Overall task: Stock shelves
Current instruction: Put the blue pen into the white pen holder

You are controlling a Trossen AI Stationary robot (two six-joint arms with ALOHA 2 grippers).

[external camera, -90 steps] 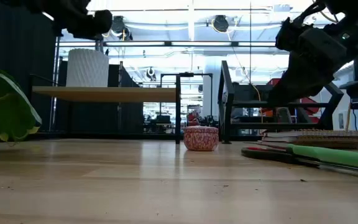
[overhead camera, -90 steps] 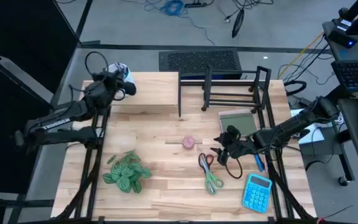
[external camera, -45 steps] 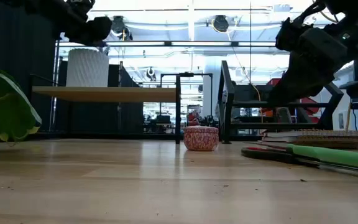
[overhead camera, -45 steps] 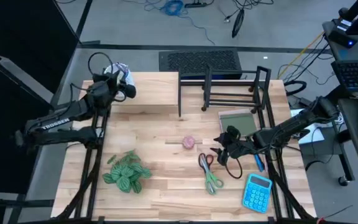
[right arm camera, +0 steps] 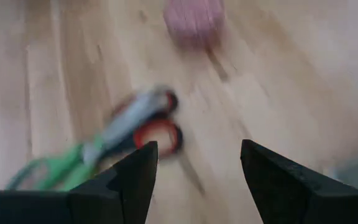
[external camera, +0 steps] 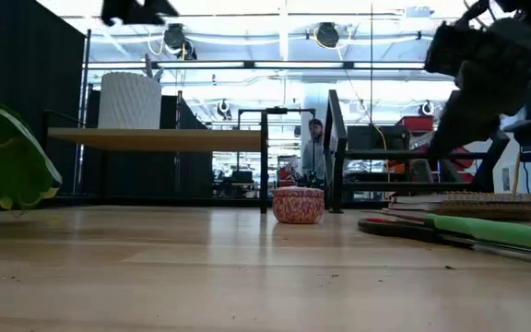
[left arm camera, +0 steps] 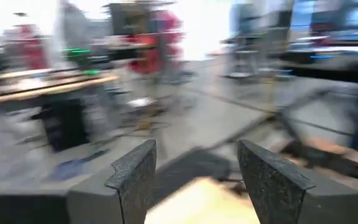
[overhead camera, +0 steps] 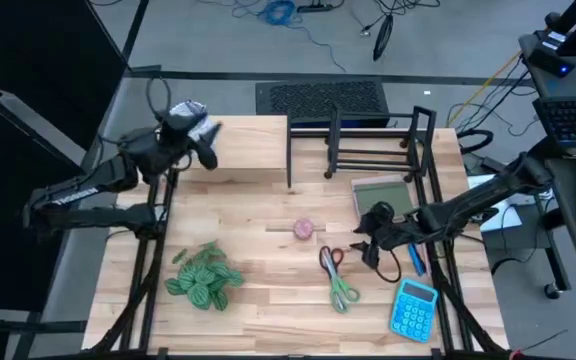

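Left gripper [overhead camera: 205, 137] has lifted off the white cup [external camera: 129, 100] on riser shelf [overhead camera: 248, 150], fingers open; right gripper [overhead camera: 368, 235], open, shifted away from scissors [overhead camera: 336, 277].

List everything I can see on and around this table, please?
Wooden shelf: one, pale, back left.
White ribbed cup: one, on that shelf.
Wire rack: one, black, back right.
Notebook: one, grey-green, before the rack.
Pink tin: one, centre.
Scissors: one pair, silver blades, red and green handles.
Calculator: one, blue, front right.
Plant: one, green, front left.
Left gripper: open, above the shelf.
Right gripper: open, over the scissors.
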